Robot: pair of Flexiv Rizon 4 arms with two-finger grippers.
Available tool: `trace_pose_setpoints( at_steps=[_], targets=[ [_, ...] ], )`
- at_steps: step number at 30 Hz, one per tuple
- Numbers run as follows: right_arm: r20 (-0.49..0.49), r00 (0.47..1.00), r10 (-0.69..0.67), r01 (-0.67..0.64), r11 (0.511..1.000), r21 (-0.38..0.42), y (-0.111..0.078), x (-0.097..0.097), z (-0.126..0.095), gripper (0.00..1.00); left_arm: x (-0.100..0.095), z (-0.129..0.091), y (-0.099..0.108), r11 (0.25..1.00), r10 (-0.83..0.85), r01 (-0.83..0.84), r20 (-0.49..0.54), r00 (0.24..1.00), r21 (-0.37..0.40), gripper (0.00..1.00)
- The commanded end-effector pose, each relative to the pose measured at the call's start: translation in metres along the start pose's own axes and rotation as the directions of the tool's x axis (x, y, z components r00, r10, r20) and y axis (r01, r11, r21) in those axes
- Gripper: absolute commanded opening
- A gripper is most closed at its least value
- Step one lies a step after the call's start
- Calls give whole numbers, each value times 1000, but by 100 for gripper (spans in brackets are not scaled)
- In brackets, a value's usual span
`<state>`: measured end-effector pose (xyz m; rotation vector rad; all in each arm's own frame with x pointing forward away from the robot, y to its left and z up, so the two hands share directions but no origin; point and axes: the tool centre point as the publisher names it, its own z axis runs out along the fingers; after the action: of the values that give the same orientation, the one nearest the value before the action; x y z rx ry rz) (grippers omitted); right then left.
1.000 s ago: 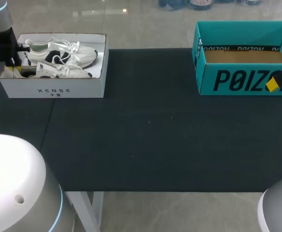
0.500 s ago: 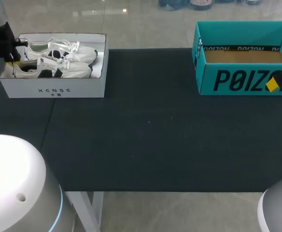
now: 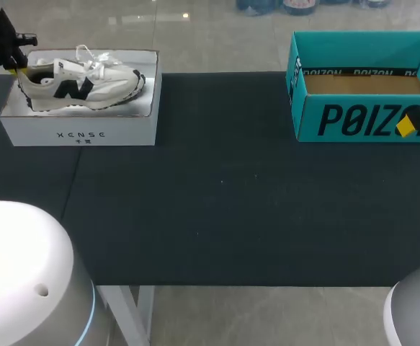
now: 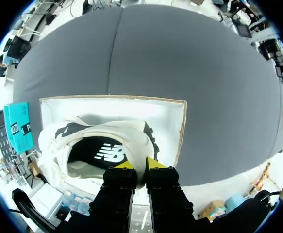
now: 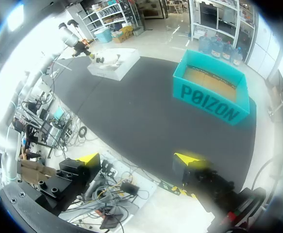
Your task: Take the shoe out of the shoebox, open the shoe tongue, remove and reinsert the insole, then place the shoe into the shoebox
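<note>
At table's far-left corner, L gripper [image 4: 140, 165] clamps shoe [image 3: 80, 85] heel above white shoebox [image 3: 80, 133]; thin pinch could slip, dropping shoe. R gripper [image 5: 138, 159] fingers apart.

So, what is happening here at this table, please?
The left hand is shut on the heel of a white shoe, which is above the white box at the far left of the table. The shoe is not yet out on the table. The right hand is open, off at the right side near the teal box.
</note>
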<state>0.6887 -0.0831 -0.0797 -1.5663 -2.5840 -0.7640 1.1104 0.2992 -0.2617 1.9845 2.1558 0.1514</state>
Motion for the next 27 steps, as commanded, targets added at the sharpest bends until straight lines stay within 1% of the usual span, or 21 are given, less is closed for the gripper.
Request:
trace_pose_setpoints(
  at_steps=[1,4,7,14,17,21,27],
  targets=[
    [-1,1000,1,-1,1000,6,3,-1,1,100,-5,-31,-5,999,2,-2,-7,1000,-46,0],
    [-1,1000,1,-1,1000,6,3,-1,1,100,-12,-47,-2,998,4,-5,-6,1000,-65,0],
    [-1,1000,1,-1,1000,6,3,-1,1,100,-22,-59,-5,998,13,-13,5,1000,-69,0],
    [-1,1000,1,-1,1000,6,3,-1,1,100,-56,-76,-24,997,47,-46,5,999,-58,0],
    [-1,1000,1,-1,1000,6,3,-1,1,100,-76,-78,-34,995,79,-79,6,997,-53,0],
    [-1,1000,1,-1,1000,6,3,-1,1,100,-107,-76,-50,993,115,-114,14,993,-35,0],
    [-1,1000,1,-1,1000,6,3,-1,1,100,-162,-62,-80,988,153,-153,20,988,-8,0]
  ],
)
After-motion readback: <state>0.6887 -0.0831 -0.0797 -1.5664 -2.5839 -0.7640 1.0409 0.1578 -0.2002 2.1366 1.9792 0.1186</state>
